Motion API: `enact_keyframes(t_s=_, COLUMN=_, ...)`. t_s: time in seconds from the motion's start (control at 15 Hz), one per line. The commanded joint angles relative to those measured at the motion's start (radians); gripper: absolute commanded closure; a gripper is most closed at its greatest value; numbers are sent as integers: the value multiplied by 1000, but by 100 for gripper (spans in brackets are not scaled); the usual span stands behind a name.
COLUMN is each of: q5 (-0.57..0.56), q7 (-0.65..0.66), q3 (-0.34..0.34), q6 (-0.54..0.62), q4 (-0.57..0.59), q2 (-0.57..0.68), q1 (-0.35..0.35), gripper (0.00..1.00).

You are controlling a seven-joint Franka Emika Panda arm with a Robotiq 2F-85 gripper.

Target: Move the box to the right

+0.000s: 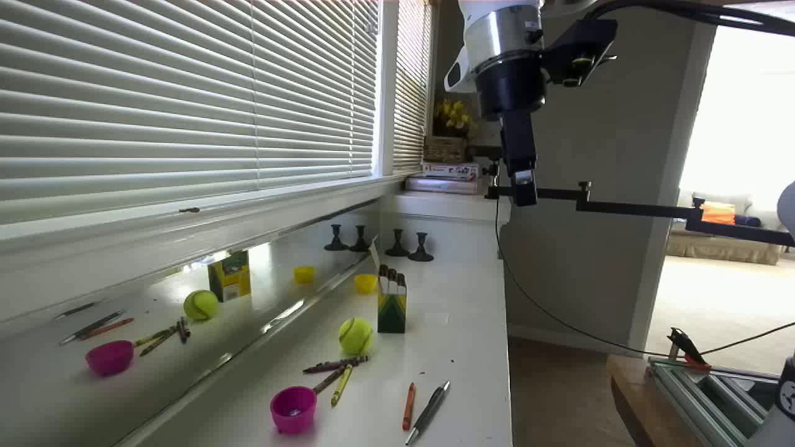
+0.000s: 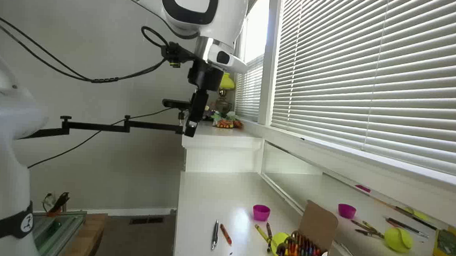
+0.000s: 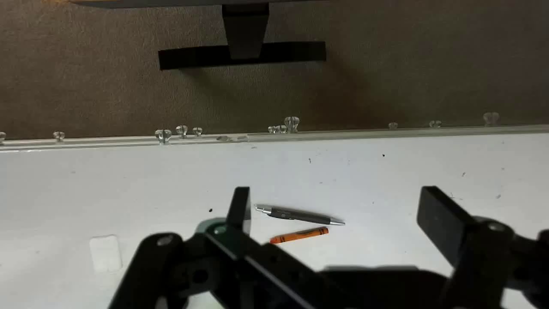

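Observation:
The box [image 1: 392, 312] is a small upright yellow-green carton with a dark green panel. It stands on the white shelf [image 1: 459, 347] just beyond the green ball. Its lid flap is raised and it holds several crayons. In an exterior view the box [image 2: 301, 253] is cut by the bottom edge. In the wrist view I cannot make out the box. My gripper [image 1: 525, 189] hangs high above the shelf's outer edge, well away from the box. In the wrist view the fingers [image 3: 336, 206] are wide apart with nothing between them; the pen and orange crayon lie far below.
The green ball [image 1: 356, 336], pink cup [image 1: 294, 408], pen [image 1: 427, 413], orange crayon [image 1: 408, 405] and yellow cup [image 1: 366, 284] lie near the box. Dark candle holders [image 1: 421, 247] stand at the far end. A mirror [image 1: 205, 347] runs along the window side. A black camera arm [image 1: 640, 208] crosses behind.

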Motion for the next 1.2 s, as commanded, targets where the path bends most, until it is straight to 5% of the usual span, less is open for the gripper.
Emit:
enact_keyframes(t_s=0.0, q5=3, q7=-4, q3=11, q6=-2, q4=2, q2=1, q1=-12, gripper=0)
enact_keyframes(t_s=0.53, q5=3, q7=-4, q3=11, q6=-2, q4=2, q2=1, q1=-12, gripper=0)
enact_keyframes(t_s=1.13, q5=-21, q7=-177, q3=-73, q6=187, q4=52, q2=241, q1=-79, gripper=0)
